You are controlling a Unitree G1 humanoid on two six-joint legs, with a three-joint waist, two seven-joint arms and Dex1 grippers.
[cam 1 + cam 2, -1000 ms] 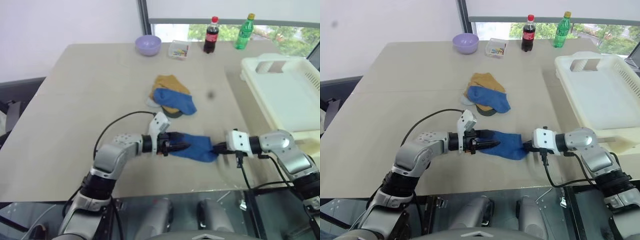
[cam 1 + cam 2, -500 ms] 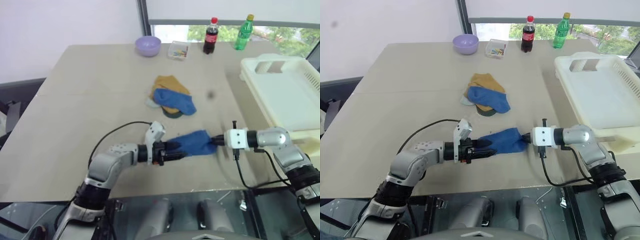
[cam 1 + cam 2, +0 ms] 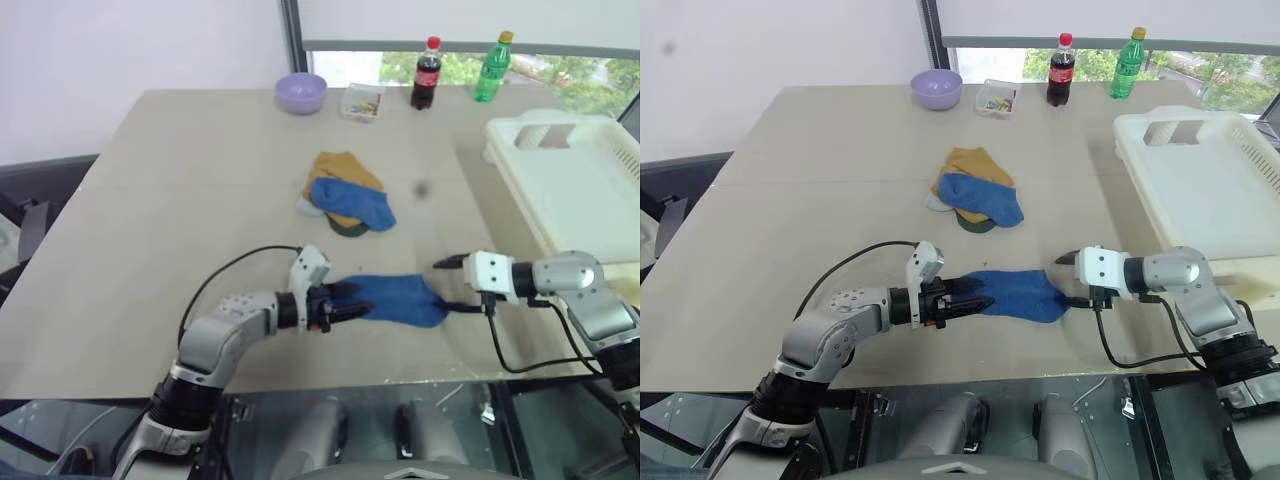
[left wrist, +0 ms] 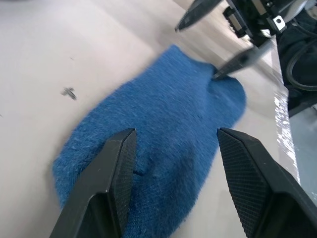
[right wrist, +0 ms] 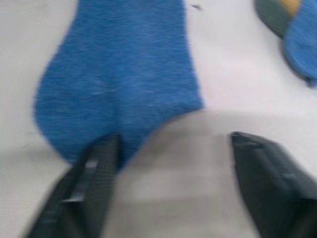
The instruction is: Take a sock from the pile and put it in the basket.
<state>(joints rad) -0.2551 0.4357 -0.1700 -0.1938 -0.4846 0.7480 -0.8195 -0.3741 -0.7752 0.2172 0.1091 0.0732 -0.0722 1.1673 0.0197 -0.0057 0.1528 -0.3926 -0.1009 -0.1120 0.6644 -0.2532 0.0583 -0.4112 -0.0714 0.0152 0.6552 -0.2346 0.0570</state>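
A single blue sock (image 3: pixel 398 299) lies flat on the table between my two grippers, near the front edge. My left gripper (image 3: pixel 345 301) is at its left end, open; in the left wrist view the fingers (image 4: pixel 119 183) straddle that end. My right gripper (image 3: pixel 449 285) is at the sock's right end, open wide, with its lower fingertip touching the sock's edge. The pile (image 3: pixel 345 195) of blue, mustard and dark socks sits at mid-table. To the right, the cream-white basket (image 3: pixel 580 180) stands beyond my right arm.
At the far edge stand a lilac bowl (image 3: pixel 301 92), a small clear box (image 3: pixel 361 100), a cola bottle (image 3: pixel 427 72) and a green bottle (image 3: pixel 491 65). A black cable (image 3: pixel 225 275) loops off my left arm. The table's front edge is just below both grippers.
My right gripper has opened and let go of the sock. The sock, lifted half a second ago, now lies flat. The right hand has drawn slightly right.
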